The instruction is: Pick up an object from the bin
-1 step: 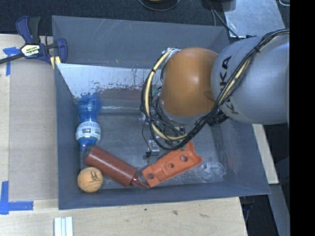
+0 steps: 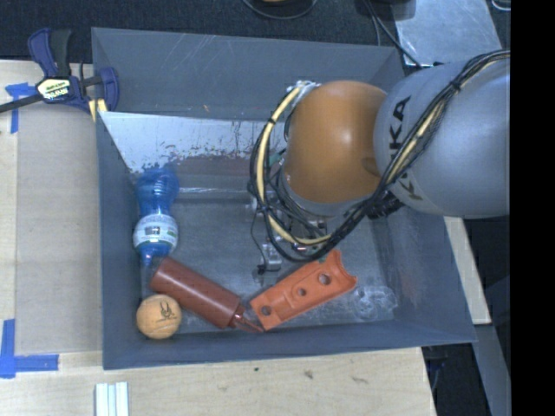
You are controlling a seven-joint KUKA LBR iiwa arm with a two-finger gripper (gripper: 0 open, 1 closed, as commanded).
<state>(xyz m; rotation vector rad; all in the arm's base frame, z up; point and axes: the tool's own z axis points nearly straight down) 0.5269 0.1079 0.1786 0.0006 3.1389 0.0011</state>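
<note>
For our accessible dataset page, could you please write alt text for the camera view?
A robot arm reaches into a grey bin from the right, its end effector close to an orange holed bracket. Along the left and front lie a blue bottle, a brown tube and a tan ball.

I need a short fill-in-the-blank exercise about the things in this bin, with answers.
The bottle at the left of the bin is ___ in colour.
The brown cylinder lies between the ball and the ___ flat part.
That flat part has round ___ in it.
Missing words: blue; orange; holes.
</note>
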